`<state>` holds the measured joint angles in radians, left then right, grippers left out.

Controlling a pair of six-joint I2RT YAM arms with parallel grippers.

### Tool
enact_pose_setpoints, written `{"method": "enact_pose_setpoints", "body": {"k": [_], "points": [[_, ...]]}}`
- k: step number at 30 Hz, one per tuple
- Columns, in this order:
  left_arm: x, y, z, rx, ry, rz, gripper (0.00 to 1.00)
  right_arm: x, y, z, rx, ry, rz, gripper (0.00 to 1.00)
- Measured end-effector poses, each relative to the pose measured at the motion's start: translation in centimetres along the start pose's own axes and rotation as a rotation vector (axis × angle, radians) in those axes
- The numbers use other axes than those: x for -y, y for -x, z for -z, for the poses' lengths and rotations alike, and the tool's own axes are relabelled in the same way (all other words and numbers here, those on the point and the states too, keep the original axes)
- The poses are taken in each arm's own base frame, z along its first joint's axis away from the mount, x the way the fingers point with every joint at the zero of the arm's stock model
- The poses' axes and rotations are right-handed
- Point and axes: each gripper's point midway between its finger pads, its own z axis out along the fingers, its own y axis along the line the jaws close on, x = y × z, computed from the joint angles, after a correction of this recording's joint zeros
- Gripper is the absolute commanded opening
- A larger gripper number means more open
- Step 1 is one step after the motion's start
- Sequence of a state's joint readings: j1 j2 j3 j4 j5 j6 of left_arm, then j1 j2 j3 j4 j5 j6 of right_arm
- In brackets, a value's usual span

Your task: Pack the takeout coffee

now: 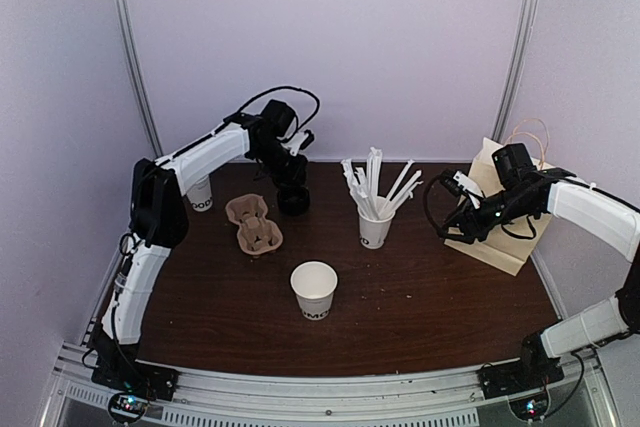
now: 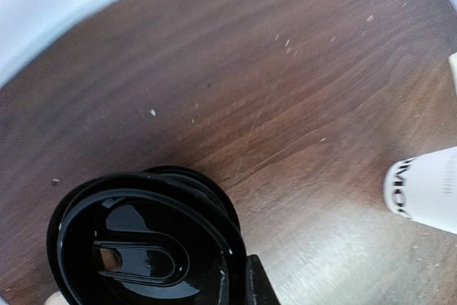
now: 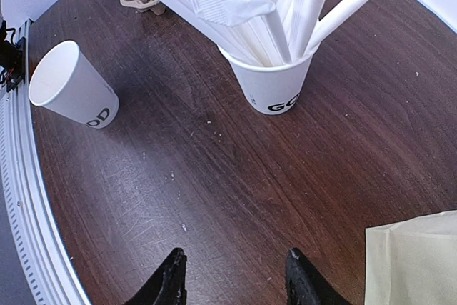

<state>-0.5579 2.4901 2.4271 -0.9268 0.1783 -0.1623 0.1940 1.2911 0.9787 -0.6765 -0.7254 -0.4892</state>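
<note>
The cup (image 1: pixel 313 289) stands lidless and upright, alone near the middle of the table's (image 1: pixel 440 317) front edge. Black lids (image 1: pixel 293 200) sit stacked near the back edge, left of centre. The left gripper (image 1: pixel 297 175) is moving above them, shut; I cannot tell whether it grips. A carrier (image 1: pixel 255 225) lies just front-left of the lids, and a straw cup (image 1: pixel 375 230) stands right of centre. The right gripper (image 3: pixel 232 276) hangs half parted, holding nothing, by the bag (image 1: pixel 497 247) at the right edge.

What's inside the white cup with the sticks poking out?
The white paper cup holds a bunch of long white paper-wrapped straws that lean out over its rim. Their lower ends and the cup's bottom are hidden by its wall, so anything underneath them cannot be seen.
</note>
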Motion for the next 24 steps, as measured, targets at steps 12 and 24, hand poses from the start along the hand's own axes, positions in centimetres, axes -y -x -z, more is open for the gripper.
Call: {"method": "enact_pose_setpoints", "body": {"k": [12,24], "points": [[6.2,5.9,19.3,0.329,-0.167,-0.054,0.07,-0.7,1.6,0.8,0.022,0.041,-0.023,0.49],[14.2,3.2,27.6,0.461,-0.629,0.01,0.08,-6.5,15.1,4.2,0.216,0.211,0.119,0.72]]}}
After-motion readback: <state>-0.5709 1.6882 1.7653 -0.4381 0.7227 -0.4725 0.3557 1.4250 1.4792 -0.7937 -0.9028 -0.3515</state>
